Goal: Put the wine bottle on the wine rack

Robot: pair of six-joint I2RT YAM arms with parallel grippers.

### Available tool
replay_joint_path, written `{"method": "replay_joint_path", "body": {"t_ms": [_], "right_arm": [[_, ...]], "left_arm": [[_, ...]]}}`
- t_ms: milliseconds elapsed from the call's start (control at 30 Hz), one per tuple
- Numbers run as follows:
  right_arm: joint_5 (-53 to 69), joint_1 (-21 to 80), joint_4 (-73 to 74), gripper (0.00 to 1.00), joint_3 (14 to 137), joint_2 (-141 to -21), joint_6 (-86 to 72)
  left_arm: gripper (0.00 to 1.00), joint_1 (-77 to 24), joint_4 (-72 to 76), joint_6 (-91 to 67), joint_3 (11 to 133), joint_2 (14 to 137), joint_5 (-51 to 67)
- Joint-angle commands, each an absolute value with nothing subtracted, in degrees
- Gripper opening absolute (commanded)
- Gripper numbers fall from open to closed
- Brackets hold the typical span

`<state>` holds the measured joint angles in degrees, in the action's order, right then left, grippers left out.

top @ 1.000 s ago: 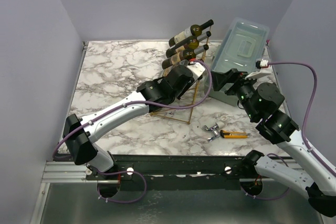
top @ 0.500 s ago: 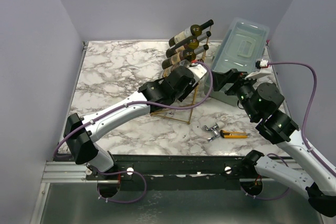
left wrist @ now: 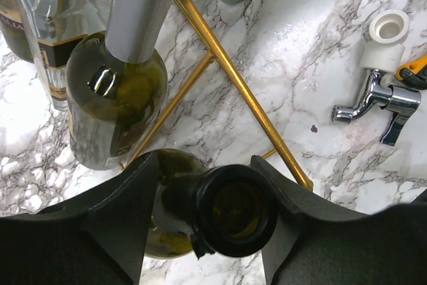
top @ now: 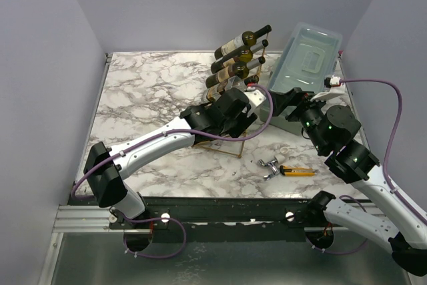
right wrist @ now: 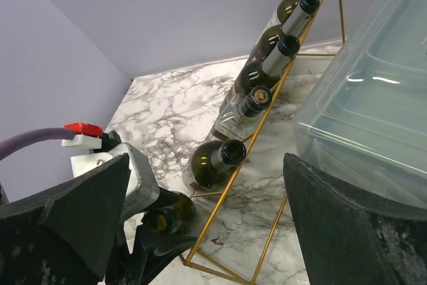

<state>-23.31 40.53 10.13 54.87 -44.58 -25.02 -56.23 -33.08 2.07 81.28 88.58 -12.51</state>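
Note:
The gold wire wine rack (top: 248,125) stands at the back centre of the marble table with several bottles lying on its rungs. It also shows in the left wrist view (left wrist: 233,75) and the right wrist view (right wrist: 267,141). My left gripper (top: 235,113) (left wrist: 203,171) is opening around the neck of a dark green wine bottle (left wrist: 233,208) at the foot of the rack, below the lowest racked bottle (left wrist: 117,98). The bottle's open mouth faces the wrist camera. This bottle shows in the right wrist view (right wrist: 175,208). My right gripper (top: 280,101) (right wrist: 207,165) is wide open and empty, right of the rack.
A pale blue-grey plastic box (top: 307,58) (right wrist: 373,98) stands tilted at the back right, close to my right gripper. A chrome tap with a white fitting (top: 269,165) (left wrist: 380,98) and an orange-handled tool (top: 297,171) lie on the table in front of the rack.
My left gripper has shifted a little right and toward the near edge with the bottle in it. The right arm has not moved.

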Motion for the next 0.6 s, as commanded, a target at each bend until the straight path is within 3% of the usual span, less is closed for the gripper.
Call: {"method": "replay_joint_path", "body": {"t_ms": [0,433,567], "right_arm": [[-24.5,40.7,10.7,1.0,54.1,-44.4,-24.8],[-24.4,40.7,10.6,1.0,54.0,-44.6,-25.1],[-24.1,40.7,10.5,1.0,54.0,-44.7,-25.3]], "left_arm": [[0.61,-56.1,-34.8,1.1,80.9,89.0,-9.7],[0.78,-56.0,-35.4,1.0,81.5,86.9,-13.2],[0.79,-56.1,-36.0,1.5,81.7,85.9,-13.6]]}}
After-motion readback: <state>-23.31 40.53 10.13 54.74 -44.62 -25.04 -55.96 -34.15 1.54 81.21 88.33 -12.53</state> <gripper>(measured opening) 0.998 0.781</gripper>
